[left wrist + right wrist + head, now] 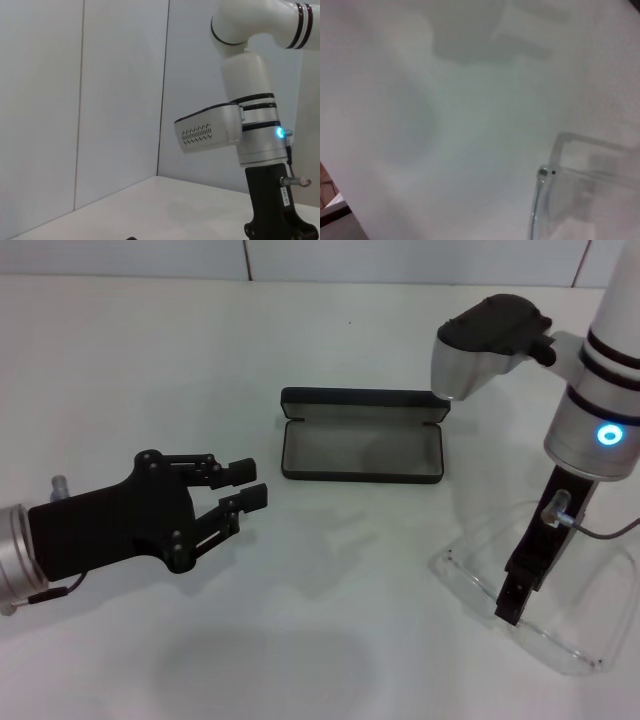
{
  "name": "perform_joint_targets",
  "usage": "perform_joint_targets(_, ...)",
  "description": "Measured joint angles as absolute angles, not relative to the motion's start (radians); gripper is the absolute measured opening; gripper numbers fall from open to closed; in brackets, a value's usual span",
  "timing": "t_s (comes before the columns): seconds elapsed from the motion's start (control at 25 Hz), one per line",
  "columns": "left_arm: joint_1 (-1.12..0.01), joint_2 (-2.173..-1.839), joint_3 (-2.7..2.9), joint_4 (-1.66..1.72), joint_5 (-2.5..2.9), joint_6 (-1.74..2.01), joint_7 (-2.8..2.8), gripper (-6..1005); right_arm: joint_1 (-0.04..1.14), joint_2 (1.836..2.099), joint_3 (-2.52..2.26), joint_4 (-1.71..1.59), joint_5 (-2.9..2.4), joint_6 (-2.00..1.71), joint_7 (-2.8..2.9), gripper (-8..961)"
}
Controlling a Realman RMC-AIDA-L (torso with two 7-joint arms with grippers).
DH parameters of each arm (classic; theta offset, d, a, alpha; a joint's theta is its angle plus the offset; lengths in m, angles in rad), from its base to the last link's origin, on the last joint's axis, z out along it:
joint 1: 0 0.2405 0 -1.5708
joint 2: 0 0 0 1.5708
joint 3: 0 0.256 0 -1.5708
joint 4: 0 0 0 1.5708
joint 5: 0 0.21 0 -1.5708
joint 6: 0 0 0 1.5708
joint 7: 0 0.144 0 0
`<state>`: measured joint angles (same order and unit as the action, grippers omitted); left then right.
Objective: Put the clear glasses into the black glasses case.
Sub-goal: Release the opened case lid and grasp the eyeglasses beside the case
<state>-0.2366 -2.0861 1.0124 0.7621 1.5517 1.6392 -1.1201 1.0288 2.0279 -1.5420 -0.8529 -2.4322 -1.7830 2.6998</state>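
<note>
Glasses (545,605) lie directly under the right gripper (508,612), jaws' state untellable; black glasses case (362,448) open up-left; left gripper (248,483) parted, idle.

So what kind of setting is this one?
Probably a lab test bench: a plain white tabletop, bare white panel walls, and only an open matte black glasses case and clear plastic wraparound glasses.

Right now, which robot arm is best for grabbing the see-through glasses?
The right. Its gripper is down at the clear glasses; the left gripper hovers across the table, beyond the open black glasses case.
</note>
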Motion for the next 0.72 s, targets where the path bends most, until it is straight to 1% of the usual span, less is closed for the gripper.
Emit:
perform_joint_targets(0.12, -0.237, -2.086, 1.012, 0.761, 1.552, 1.638, -1.119, 247, 1.029, 2.028, -1.558, -0.853, -2.416, -1.776, 2.700, 545)
perform_joint_targets(0.48, -0.236, -2.088, 1.017, 0.761, 1.551, 1.628, -1.118, 247, 1.031, 2.028, -1.597, -0.851, -2.383, -1.770, 2.709, 383)
perform_joint_targets(0.72, -0.236, -2.088, 1.017, 0.761, 1.551, 1.626, -1.118, 247, 1.031, 2.028, -1.598, -0.843, -2.372, -1.768, 2.711, 392)
